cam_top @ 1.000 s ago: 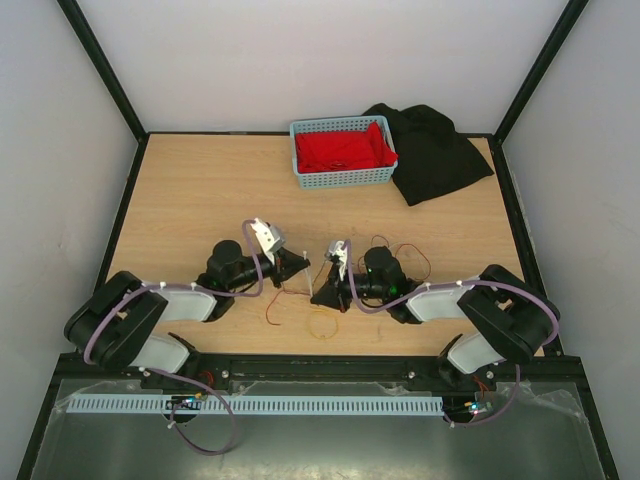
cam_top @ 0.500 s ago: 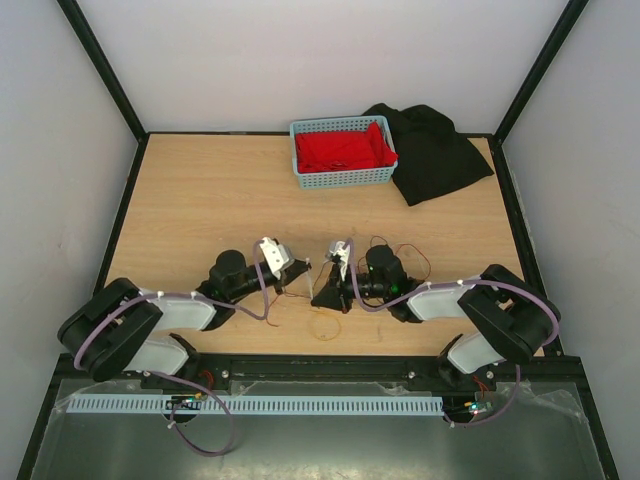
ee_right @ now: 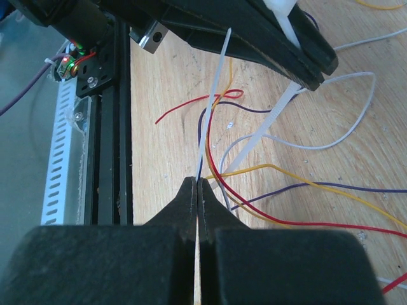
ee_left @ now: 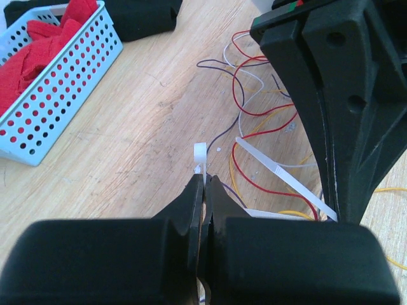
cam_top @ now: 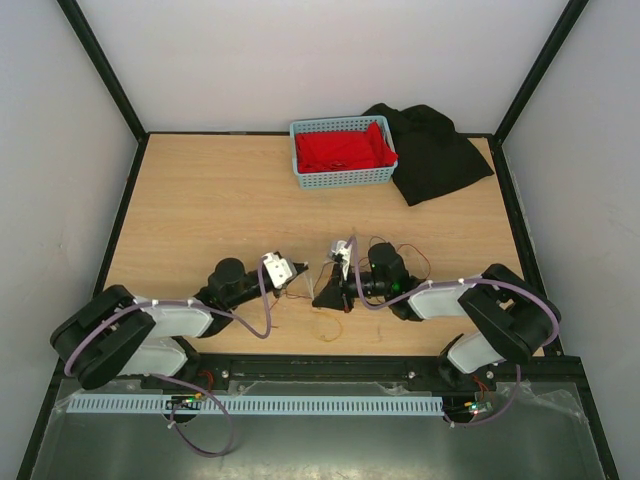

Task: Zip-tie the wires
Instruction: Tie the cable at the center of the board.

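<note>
The wooden table [cam_top: 200,200] carries everything. At its far edge a black cloth [cam_top: 435,150] lies crumpled just right of a light-blue perforated basket [cam_top: 345,181], which holds a bunched red cloth [cam_top: 340,148] and nothing else that can be made out. Near the front edge the two arms meet tip to tip. The left gripper [ee_left: 203,181] has its fingers pressed together on one end of the zip tie [ee_left: 286,179], the small square head standing just above the fingertips. The right gripper [ee_right: 198,184] is pinched tight on the tie's thin tail, which runs up from its fingertips toward the left gripper. The tie is a whitish, ribbed plastic strip slanting between the two grippers just above the table. The wires [ee_right: 280,219] lie loose on the wood beneath and around it: very thin curling strands in red, purple, yellow and white that cross one another. Whether the strip passes around them cannot be told.
</note>
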